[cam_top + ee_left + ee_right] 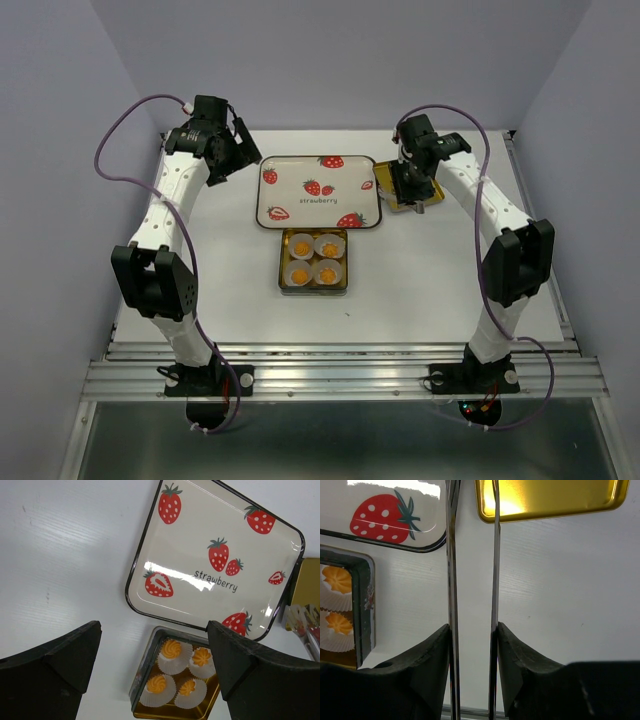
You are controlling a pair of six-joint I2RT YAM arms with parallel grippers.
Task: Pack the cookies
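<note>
Several orange-yellow cookies sit in white paper cups inside a small gold tin at the table's middle. Two of these cookies show at the left edge of the right wrist view, inside the tin's rim. My left gripper hangs open above the table, left of the strawberry plate, with nothing between its fingers. My right gripper is shut on metal tongs. The tongs' two arms stand apart and point down beside the plate.
A cream strawberry plate lies behind the tin. The tin's gold lid lies inside-up to the plate's right, under the right gripper. Purple walls close in the table.
</note>
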